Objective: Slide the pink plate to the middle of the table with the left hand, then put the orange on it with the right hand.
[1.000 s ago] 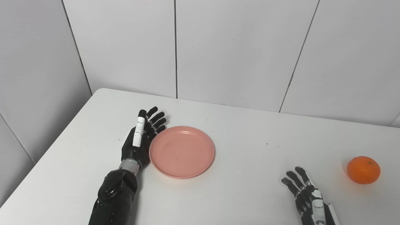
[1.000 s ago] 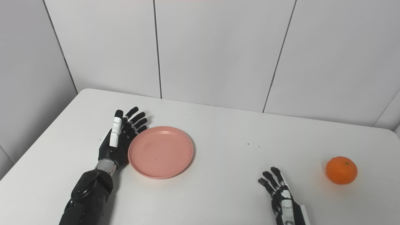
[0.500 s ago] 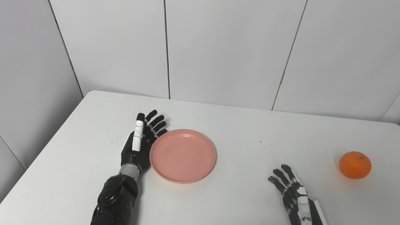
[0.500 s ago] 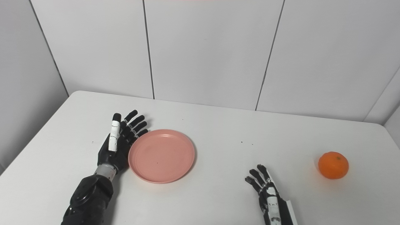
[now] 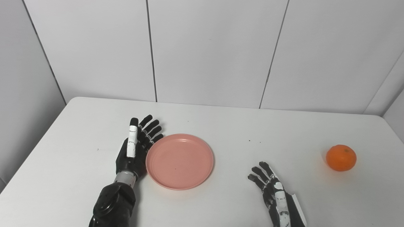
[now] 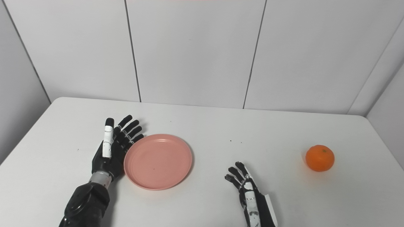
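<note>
**Pink plate left of centre, orange far right, both robot hands empty**

Pink plate [image 5: 179, 161] lies flat on the white counter [image 5: 227, 126], left of the middle, nothing on it. Left robot hand [image 5: 135, 148] stands on edge just beside the plate's left rim, palm side against or nearly against it; exact contact hard to tell. Its fingers [image 5: 151, 128] are straight and fanned a little, pointing away from the robot, holding nothing. Dark forearm comes in from the bottom left.

Orange [image 5: 341, 157] sits on the counter far to the right, well apart from the plate and from both hands.

Right robot hand [image 5: 270, 190] is low at the bottom edge, between plate and orange, closer to the plate side. Fingers spread and extended, nothing held, not touching either item.

A few small dark specks on the counter behind the plate. White panelled wall [image 5: 208, 50] behind.
</note>
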You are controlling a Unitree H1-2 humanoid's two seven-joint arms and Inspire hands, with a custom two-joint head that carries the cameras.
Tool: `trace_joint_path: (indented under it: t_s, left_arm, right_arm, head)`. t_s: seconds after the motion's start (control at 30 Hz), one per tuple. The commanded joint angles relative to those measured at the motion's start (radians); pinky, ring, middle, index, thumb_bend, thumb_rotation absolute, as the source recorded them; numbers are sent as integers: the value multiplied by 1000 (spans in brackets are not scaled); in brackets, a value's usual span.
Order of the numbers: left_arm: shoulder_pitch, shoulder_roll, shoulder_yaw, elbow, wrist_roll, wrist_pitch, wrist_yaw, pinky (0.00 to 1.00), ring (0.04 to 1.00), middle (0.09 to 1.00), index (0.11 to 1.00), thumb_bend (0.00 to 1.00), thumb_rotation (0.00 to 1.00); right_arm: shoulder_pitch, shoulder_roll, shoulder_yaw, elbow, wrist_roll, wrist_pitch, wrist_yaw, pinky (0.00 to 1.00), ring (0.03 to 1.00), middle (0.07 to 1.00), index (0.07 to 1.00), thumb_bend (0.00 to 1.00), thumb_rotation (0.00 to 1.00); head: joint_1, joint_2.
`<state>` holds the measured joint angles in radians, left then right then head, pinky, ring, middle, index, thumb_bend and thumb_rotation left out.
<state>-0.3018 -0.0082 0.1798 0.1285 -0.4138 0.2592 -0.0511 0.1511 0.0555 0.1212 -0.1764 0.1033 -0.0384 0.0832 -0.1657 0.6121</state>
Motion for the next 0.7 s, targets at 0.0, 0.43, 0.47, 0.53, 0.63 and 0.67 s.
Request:
trace_joint_path:
  t_s: [0.0, 0.43, 0.47, 0.53, 0.63, 0.67]
  left_arm:
    - [13, -6, -2, 4, -5, 55, 11, 827, 838, 811, 818, 907, 792]
    - [11, -13, 13, 12, -24, 66, 5, 877, 863, 815, 827, 878, 783]
    - [10, -13, 15, 13, -26, 66, 6, 872, 862, 816, 823, 878, 783]
    - [8, -14, 18, 13, -34, 68, 7, 873, 862, 816, 816, 887, 780]
    - [5, -12, 18, 13, -41, 70, 5, 887, 866, 819, 816, 901, 772]
    - [4, -11, 16, 15, -42, 68, 4, 886, 867, 819, 816, 904, 771]
  right_arm:
    - [16, 31, 10, 25, -3, 19, -10, 988, 831, 862, 902, 850, 970]
    - [10, 71, 40, 34, -48, 35, -42, 993, 824, 853, 892, 881, 966]
    - [9, 74, 41, 35, -50, 38, -45, 997, 823, 852, 892, 887, 967]
    - [6, 78, 45, 37, -55, 42, -50, 1000, 824, 853, 895, 898, 968]
    - [2, 81, 50, 41, -60, 41, -54, 1000, 825, 854, 899, 904, 971]
    - [1, 82, 52, 41, -62, 39, -55, 1000, 824, 854, 899, 904, 972]
  head:
    - [-26, -2]
    - [-118, 2]
    - [-118, 2]
    - [-131, 3]
    - [-146, 6]
    - [-146, 6]
